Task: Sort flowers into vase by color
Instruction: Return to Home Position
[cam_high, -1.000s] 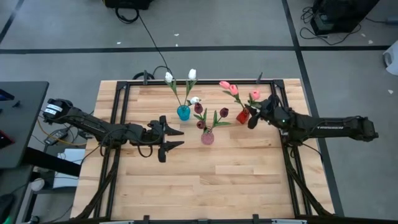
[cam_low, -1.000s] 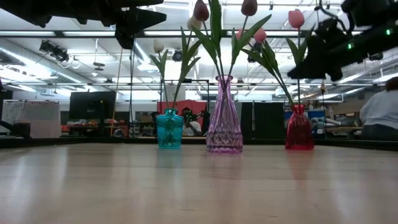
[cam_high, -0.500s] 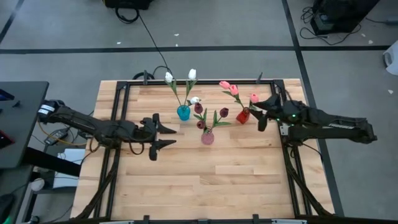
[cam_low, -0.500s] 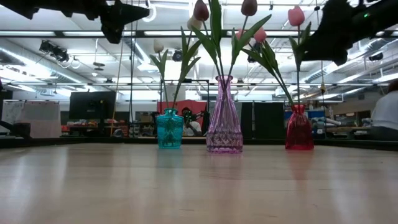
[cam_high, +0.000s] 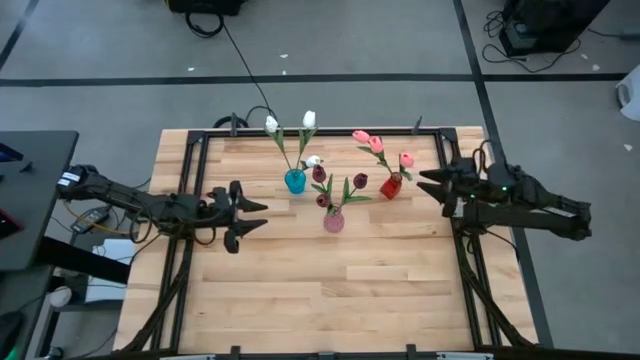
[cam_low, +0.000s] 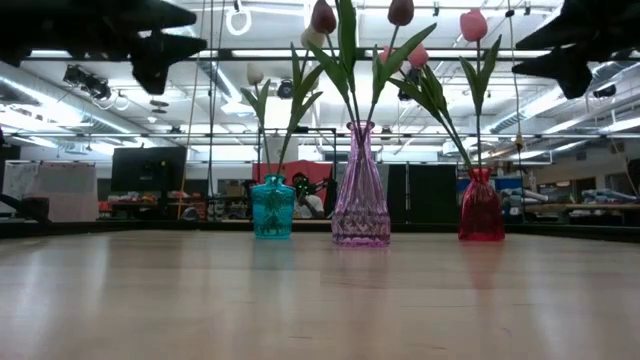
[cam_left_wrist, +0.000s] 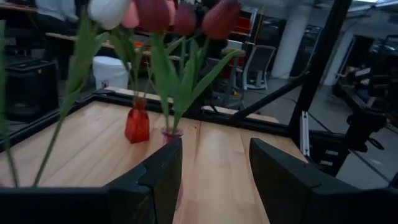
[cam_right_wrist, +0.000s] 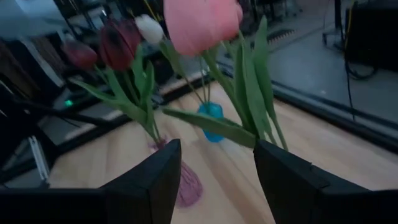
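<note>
**Fingers and flowers.** Fingers (cam_left_wrist: 155, 180) of the left gripper (cam_high: 252, 214) are spread wide and hold nothing. This gripper hangs above the left part of the tabletop (cam_high: 350, 290), pointing toward the vases and well apart from them. Fingers (cam_right_wrist: 155, 180) of the right gripper (cam_high: 432, 190) are likewise spread and empty. It is raised near the right edge, near the red vase (cam_high: 390, 186) but clear of it. Between the grippers, three vases stand upright on the tabletop's far half. The teal vase (cam_high: 295, 181) holds three white tulips (cam_high: 309, 119). The pink vase (cam_high: 334, 221), slightly forward of the others, holds three maroon tulips (cam_high: 360, 180). The red vase holds three pink tulips (cam_high: 377, 144). All flowers seen stand in vases.
</note>
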